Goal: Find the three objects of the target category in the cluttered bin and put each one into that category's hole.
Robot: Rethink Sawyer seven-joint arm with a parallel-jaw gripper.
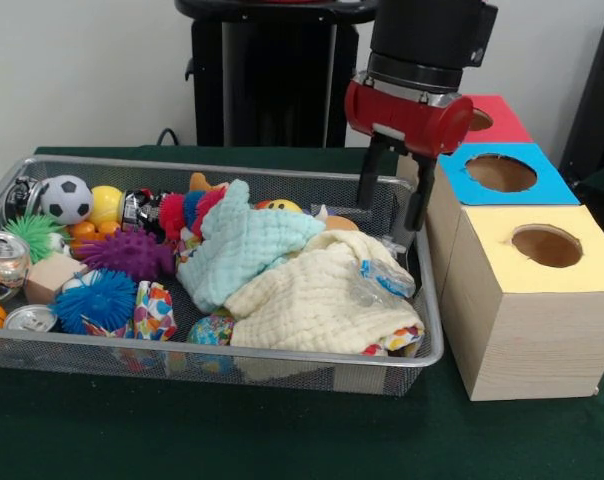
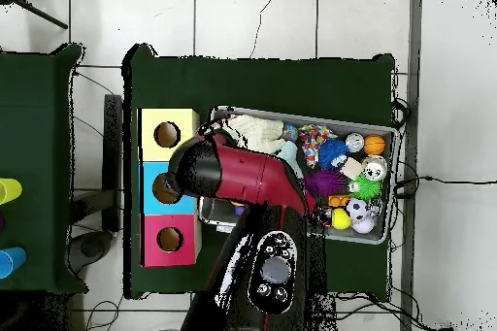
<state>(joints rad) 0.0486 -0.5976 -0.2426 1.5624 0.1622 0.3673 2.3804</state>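
Silver wire-mesh bin (image 1: 182, 365) on the green table (image 1: 282, 430), toys piled at its far end from me. My fingers (image 1: 392, 195) hang spread and empty over the bin's edge beside the blue-topped wooden box (image 1: 502, 175); target category unknown, the cream muslin cloth (image 1: 312, 300) lies across toys.

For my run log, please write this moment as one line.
hand: open, empty, above bin's end nearest boxes | bin: cloths over toys | yellow box, blue box, red box: holes show nothing inside
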